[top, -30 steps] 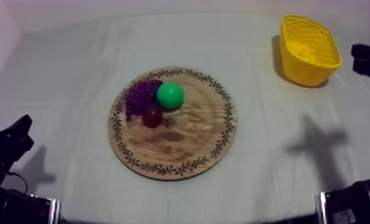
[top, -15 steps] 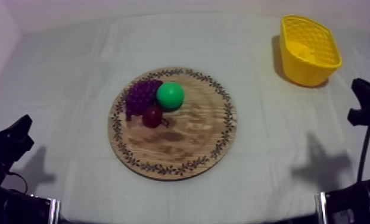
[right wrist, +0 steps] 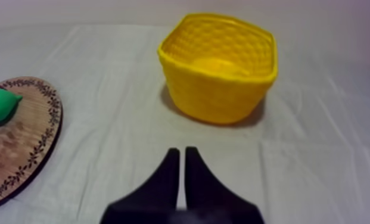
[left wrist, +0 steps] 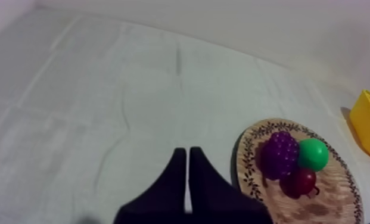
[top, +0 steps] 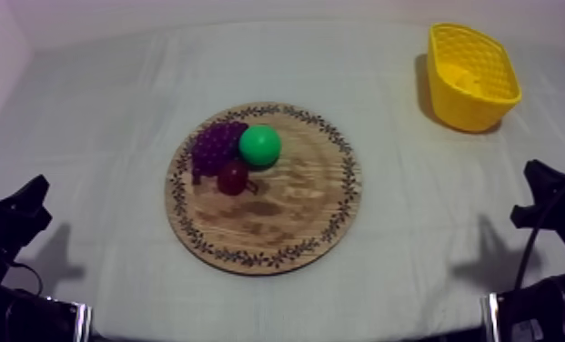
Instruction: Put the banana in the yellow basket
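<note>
The yellow basket (top: 472,73) stands at the far right of the table. Inside it lies a yellow curved shape, the banana (right wrist: 223,64), also faintly visible from above (top: 468,80). The round wooden board (top: 290,214) in the middle carries a bunch of grapes (top: 215,145), a green pear (top: 260,145) and a small red fruit (top: 232,176). My right gripper (right wrist: 182,150) is shut on nothing and hangs well short of the basket; from above it sits at the right edge (top: 536,186). My left gripper (left wrist: 184,150) is shut on nothing, low at the left (top: 33,196), apart from the board (left wrist: 336,202).
Bare cloth lies between the board (right wrist: 20,137) and the basket, and all around the board. The table's back edge runs just behind the basket. The right arm's shadow falls on the cloth at the front right.
My right arm has drawn back from beside the basket towards the front right edge, and its shadow moved with it. The left arm and the fruit have not moved.
</note>
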Tool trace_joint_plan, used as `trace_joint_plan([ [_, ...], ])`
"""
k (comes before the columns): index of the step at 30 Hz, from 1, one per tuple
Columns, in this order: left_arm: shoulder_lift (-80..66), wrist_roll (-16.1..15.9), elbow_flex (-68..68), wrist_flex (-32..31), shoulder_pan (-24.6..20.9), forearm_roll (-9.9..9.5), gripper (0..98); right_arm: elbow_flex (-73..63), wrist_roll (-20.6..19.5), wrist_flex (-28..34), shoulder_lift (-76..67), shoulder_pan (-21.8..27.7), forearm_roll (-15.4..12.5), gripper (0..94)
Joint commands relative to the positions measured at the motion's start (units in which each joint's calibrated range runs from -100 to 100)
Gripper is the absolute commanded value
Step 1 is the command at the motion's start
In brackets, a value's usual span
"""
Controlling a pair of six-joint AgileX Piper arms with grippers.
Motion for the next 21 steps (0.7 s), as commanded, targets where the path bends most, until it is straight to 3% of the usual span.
trace_joint_plan([
  [1,0.0,0.0,0.0,0.0,0.0,-0.01,0.1,0.6,-2.9,1.9,0.0,0.0,0.5,4.5],
  [4,0.0,0.0,0.0,0.0,0.0,-0.01,0.1,1.0,-3.3,2.7,0.0,0.0,0.8,3.3],
  [13,0.0,0.0,0.0,0.0,0.0,-0.01,0.1,1.1,6.2,3.0,0.0,-0.1,0.9,0.6],
  [21,0.0,0.0,0.0,0.0,0.0,-0.01,0.1,1.1,6.3,3.1,0.0,-0.1,0.9,0.4],
])
